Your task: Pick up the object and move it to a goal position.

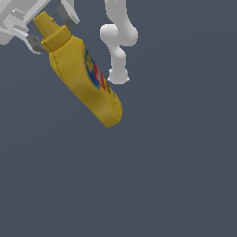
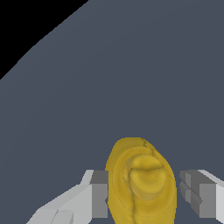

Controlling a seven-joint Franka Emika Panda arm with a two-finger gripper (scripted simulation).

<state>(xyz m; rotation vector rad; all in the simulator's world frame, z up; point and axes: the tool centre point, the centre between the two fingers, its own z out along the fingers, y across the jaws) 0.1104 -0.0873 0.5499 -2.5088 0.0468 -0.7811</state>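
Observation:
The object (image 1: 83, 78) is a yellow squeeze bottle with a red-and-blue label. In the exterior view it hangs tilted at the upper left, cap uppermost and base pointing down toward the exterior view's right. My gripper (image 1: 52, 30) holds it at the cap end, with one grey finger on each side of the collar. The wrist view looks down the bottle (image 2: 142, 183) from its cap, which sits between my gripper (image 2: 143, 194) fingers. One pad (image 2: 99, 194) touches the yellow body; the other pad (image 2: 189, 192) stands close beside it.
The white arm base (image 1: 118, 41) rises at the top centre of the exterior view. A plain dark grey floor (image 1: 162, 176) fills everything else. The wrist view has a black area (image 2: 22, 22) beyond the floor's edge.

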